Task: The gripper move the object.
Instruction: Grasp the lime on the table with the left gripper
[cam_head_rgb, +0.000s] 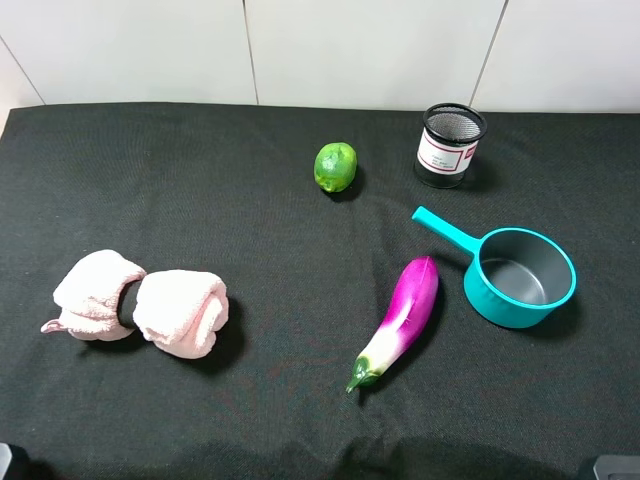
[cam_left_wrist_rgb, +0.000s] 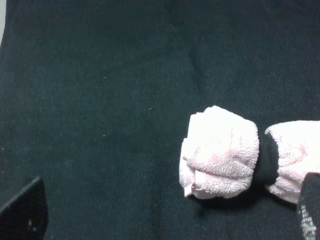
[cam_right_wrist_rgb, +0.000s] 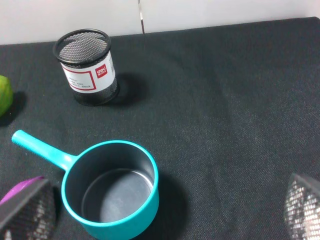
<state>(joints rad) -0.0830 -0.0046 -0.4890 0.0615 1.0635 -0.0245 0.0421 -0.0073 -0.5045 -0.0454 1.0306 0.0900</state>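
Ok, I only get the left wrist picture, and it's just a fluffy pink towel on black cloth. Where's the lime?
Observer: In the high view the lime lies at the back of the cloth, near the middle, far from your towel.
Operator: What's beside it?
Observer: A black mesh cup stands to its right, not touching it.
Operator: Is a gripper holding it?
Observer: No. The right gripper is open and holds nothing.

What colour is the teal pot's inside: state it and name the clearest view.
Dark grey inside the teal pot, clearest in the right wrist view.
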